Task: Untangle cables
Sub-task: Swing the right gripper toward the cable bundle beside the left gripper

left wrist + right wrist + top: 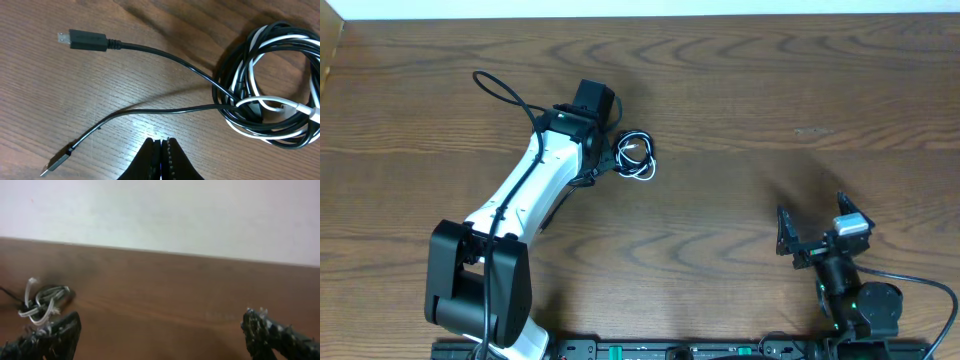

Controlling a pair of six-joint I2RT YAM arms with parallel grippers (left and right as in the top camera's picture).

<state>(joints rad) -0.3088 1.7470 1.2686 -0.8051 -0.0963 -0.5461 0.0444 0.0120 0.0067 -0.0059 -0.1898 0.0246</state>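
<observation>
The cables (638, 156) lie as one small coiled bundle of black and white cords left of the table's middle. In the left wrist view the coil (272, 85) fills the right side, with a white cord (260, 105) wound through the black loops. Two black cords run out of it to the left, one ending in a plug (87, 40) and the other in a slim plug (55, 164). My left gripper (161, 146) is shut with nothing in it, just short of the lower cord. It sits beside the bundle (604, 160). My right gripper (817, 222) stands open far to the right, holding nothing.
The right wrist view shows the bundle (42, 302) far off to the left, beyond its wide-apart fingers (62, 332), with a pale wall behind the table's far edge (200, 255). A thick black arm wire (500, 88) loops by the left arm.
</observation>
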